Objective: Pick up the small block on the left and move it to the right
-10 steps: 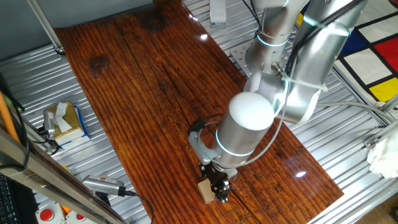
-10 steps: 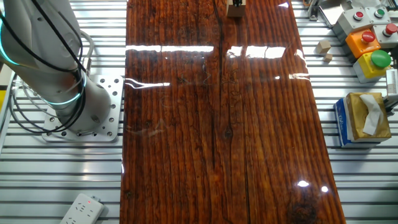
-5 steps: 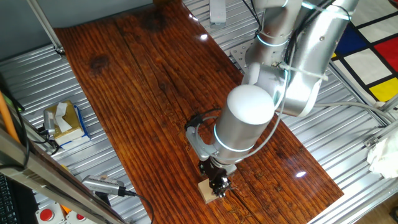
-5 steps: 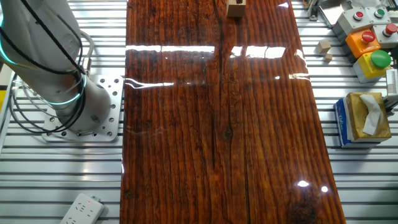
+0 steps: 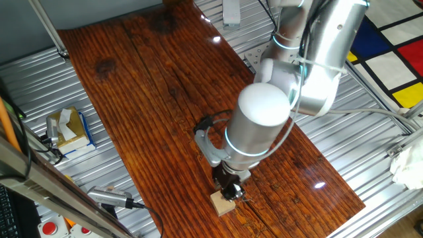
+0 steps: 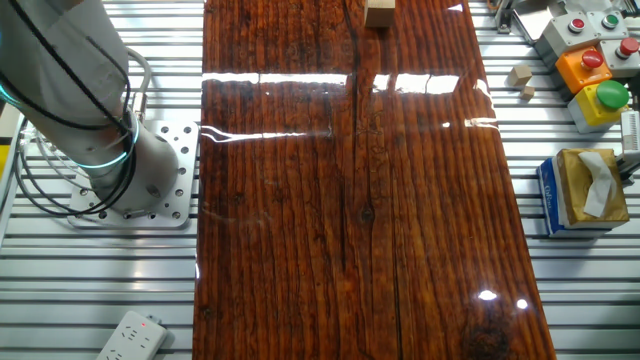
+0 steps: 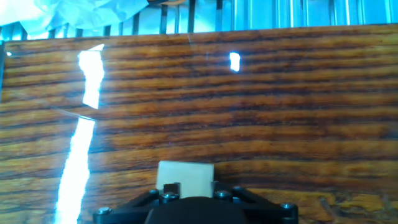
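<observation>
Lifted off, my gripper (image 5: 230,190) hovers over the small block (image 5: 223,203) well in from the table (image 5: 145,99) edges — my fingers are partly apart.

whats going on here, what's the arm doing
A single robot arm is working at the near end of a wooden table. Its gripper sits just above the small block, which lies on the wood well in from the edges. The hand view shows the block right below the fingers. The gripper is partly open.
</observation>
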`<state>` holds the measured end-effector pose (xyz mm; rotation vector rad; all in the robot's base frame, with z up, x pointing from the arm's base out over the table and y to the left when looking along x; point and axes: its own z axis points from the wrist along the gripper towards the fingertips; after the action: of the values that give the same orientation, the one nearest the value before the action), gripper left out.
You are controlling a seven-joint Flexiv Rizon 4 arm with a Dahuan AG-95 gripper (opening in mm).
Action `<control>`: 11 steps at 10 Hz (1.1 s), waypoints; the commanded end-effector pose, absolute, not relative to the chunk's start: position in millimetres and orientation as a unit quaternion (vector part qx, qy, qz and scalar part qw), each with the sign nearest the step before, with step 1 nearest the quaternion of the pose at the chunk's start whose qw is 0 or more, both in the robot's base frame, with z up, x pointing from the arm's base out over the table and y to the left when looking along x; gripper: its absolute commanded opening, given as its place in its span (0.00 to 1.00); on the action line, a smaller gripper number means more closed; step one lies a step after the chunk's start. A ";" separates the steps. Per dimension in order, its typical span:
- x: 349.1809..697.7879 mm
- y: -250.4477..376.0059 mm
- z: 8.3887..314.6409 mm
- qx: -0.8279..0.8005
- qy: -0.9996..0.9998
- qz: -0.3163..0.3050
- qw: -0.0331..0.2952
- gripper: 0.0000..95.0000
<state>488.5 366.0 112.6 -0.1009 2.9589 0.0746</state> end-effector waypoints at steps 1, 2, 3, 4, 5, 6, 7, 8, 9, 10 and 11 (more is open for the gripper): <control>490.3 360.1 116.4 -0.038 0.995 0.025 0.088 0.00; 493.5 354.4 120.3 -0.040 0.995 0.025 0.086 0.00; 496.0 349.2 124.0 -0.044 0.995 0.025 0.084 0.00; 498.1 343.8 127.5 -0.047 0.995 0.026 0.084 0.00; 500.8 337.5 132.2 -0.052 0.995 0.027 0.082 0.00; 504.9 328.3 137.1 -0.059 0.995 0.027 0.079 0.00; 508.4 320.5 140.9 -0.065 0.994 0.028 0.077 0.00; 511.1 314.9 143.7 -0.070 0.994 0.028 0.077 0.00; 514.9 304.3 148.6 -0.077 0.994 0.028 0.076 0.00; 516.5 299.7 150.7 -0.080 0.994 0.028 0.076 0.00; 519.1 291.6 153.7 -0.085 0.993 0.028 0.075 0.00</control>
<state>519.5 289.6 154.2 -0.2593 2.9787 0.0852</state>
